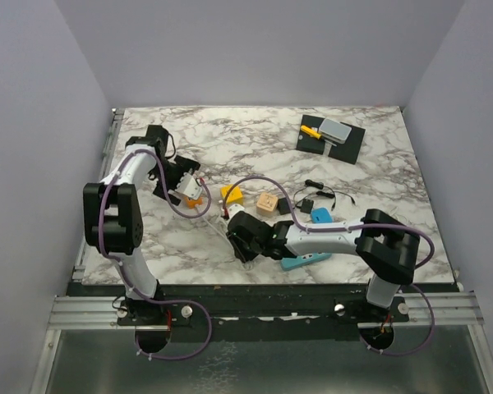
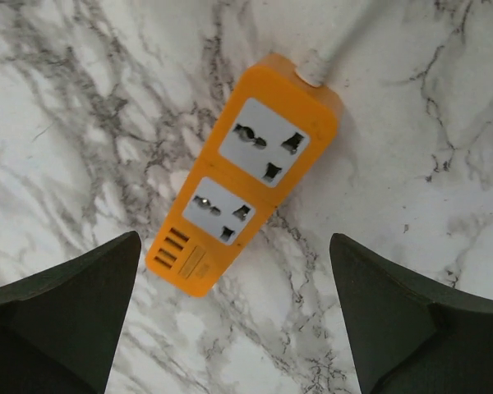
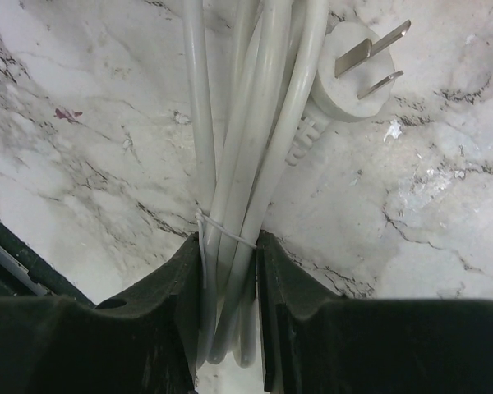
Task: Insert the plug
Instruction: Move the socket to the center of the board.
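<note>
Plug (image 3: 353, 74) lying flat on marble bench (image 3: 444, 205), just beyond right fingers (image 3: 148, 328), which clamp its bundled white cable (image 3: 246, 164). Left fingers (image 2: 66, 312) spread wide above orange power strip (image 2: 246, 168), lying face-up on bench.

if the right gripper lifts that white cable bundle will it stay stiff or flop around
Probably floppy: the cable bundle is several loops held by one thin tie, so strands may sag apart. The right gripper pinches it away from the plug, which would likely dangle and swing. Smooth round cords might also slide in the grip.
</note>
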`<state>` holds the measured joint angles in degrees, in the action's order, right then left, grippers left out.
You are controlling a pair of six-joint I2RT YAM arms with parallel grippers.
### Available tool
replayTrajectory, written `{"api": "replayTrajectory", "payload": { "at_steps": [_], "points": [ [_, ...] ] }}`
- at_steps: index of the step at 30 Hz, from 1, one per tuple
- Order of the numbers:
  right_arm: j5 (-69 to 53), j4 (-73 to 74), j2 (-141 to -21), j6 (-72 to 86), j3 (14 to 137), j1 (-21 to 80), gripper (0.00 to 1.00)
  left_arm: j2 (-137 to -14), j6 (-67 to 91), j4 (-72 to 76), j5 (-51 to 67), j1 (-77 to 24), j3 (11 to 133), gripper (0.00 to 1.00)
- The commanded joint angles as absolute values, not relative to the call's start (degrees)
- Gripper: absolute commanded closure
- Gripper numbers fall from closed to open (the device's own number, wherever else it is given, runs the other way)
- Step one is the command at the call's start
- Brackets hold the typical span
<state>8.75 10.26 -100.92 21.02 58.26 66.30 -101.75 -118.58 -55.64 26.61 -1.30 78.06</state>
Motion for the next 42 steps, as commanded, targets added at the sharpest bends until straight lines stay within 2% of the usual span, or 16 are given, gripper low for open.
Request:
{"api": "replayTrajectory", "payload": {
  "at_steps": [1, 11, 14, 17, 19, 24, 28, 37, 42],
  "points": [
    [12.31, 11.80, -97.82, 23.82, 54.33, 65.57, 0.77, -108.75, -130.96, -66.19, 17.15, -3.70, 83.39, 0.01],
    [12.25, 10.81, -93.00, 26.70, 48.88, 64.44, 0.77, -116.25, -124.80, -63.30, 16.68, -8.03, 91.28, 0.01],
    [12.27, 10.77, -92.86, 27.34, 48.70, 63.62, 0.76, -116.14, -120.03, -63.87, 16.27, -8.53, 91.38, 0.14],
    [11.63, 9.94, -92.32, 27.87, 48.67, 62.29, 0.69, -114.01, -113.90, -66.22, 16.50, -8.53, 88.99, 0.34],
    [10.96, 9.11, -92.04, 28.04, 48.75, 61.18, 0.68, -110.90, -109.97, -66.00, 17.23, -8.40, 84.87, 0.39],
    [9.38, 8.50, -91.76, 28.19, 48.61, 58.79, 0.67, -102.06, -107.83, -62.28, 17.95, -8.21, 71.45, 0.40],
    [9.41, 9.17, -91.09, 28.27, 48.54, 58.36, 0.67, -98.86, -100.99, -62.51, 20.06, -8.57, 68.21, 0.44],
    [11.07, 12.16, -89.39, 29.64, 48.06, 58.36, 0.63, -87.17, -88.43, -62.75, 28.10, -11.18, 57.17, 0.42],
    [12.38, 14.54, -86.39, 30.33, 47.46, 58.36, 0.50, -83.88, -82.13, -58.94, 30.59, -13.84, 52.72, 0.42]
  ]
}}
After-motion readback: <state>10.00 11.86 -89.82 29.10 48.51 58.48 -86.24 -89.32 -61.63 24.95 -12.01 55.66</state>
